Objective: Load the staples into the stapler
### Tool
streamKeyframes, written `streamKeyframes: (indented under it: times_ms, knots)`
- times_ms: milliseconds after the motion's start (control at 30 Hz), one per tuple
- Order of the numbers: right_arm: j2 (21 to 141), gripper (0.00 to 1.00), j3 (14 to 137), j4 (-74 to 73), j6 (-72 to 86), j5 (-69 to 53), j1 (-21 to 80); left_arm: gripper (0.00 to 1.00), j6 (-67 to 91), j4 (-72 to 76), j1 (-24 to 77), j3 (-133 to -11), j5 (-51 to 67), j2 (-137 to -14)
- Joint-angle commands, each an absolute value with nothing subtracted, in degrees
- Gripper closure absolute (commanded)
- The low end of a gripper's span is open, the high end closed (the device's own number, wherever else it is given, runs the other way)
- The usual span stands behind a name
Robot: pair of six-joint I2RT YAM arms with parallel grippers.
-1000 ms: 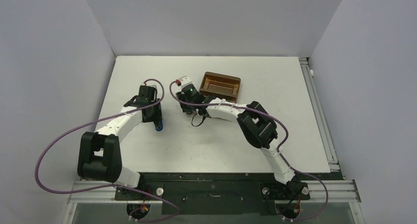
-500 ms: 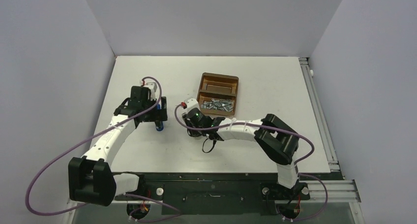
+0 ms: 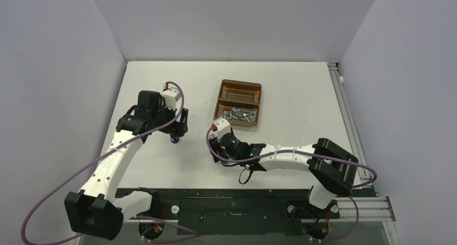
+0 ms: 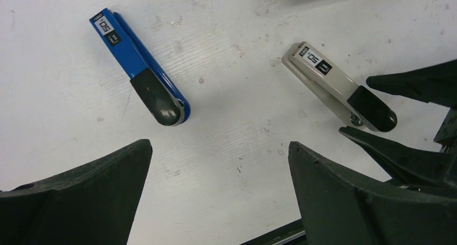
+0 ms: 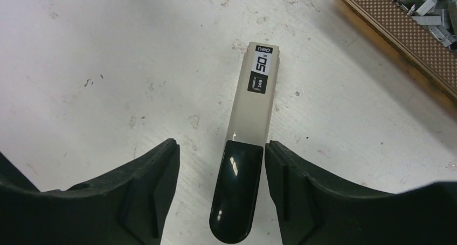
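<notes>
Staple strips, small, short and of silver-grey metal, lie in a loose pile inside a brown rectangular tray, in the one of its two compartments that is nearer to the arm bases. The tray stands on a white table.

A beige stapler with a black rear end and a white label lies flat on the table just beside the near left corner of the tray, not touching it. The right gripper is low over this beige stapler with its jaws apart, one finger on each side of the black rear end. On one side a strip of table shows between finger and stapler. On the other side the finger is very close, and I cannot tell if it touches. The gripper does not clamp anything.

A blue stapler with a black rear end lies flat farther from the tray on the same left side, well apart from the beige one. The left gripper hangs above the table near the blue stapler. Its jaws are spread wide, only bare table is between them, and it holds nothing.
</notes>
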State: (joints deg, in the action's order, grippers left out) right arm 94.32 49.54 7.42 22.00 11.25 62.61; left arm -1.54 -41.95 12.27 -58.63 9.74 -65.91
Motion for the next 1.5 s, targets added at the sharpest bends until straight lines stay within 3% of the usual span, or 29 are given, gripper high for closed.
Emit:
streamKeyframes:
  times_ms: [0,333,567,800,1100,1267,1467]
  knots:
    - [87.46,0.38,47.05,12.65,22.49,12.39,62.8,0.04,-8.43,-39.78,14.4,-58.0,15.07,-61.27]
    - [68.37,0.33,34.64,6.63,27.68,18.81,62.31,0.04,-39.78,-44.49,27.63,-61.17,24.05,-60.56]
    - [49.19,0.33,18.95,10.02,28.88,22.29,62.58,0.04,-57.02,-37.54,49.19,-50.89,16.54,-62.8]
    - [39.22,0.34,13.2,6.84,28.93,23.26,62.84,0.0,-66.17,-29.05,53.5,-50.08,16.47,-73.89]
    - [42.26,0.37,11.55,10.24,28.3,22.13,63.0,0.23,-78.33,-31.01,53.74,-55.26,15.23,-84.96]
    - [43.78,0.38,10.63,13.05,27.95,21.27,63.64,0.47,-78.41,-32.11,53.99,-58.62,14.6,-89.72]
    - [44.68,0.38,10.41,14.5,26.53,22.19,65.31,0.7,-77.02,-35.01,54.71,-61.5,14.5,-90.65]
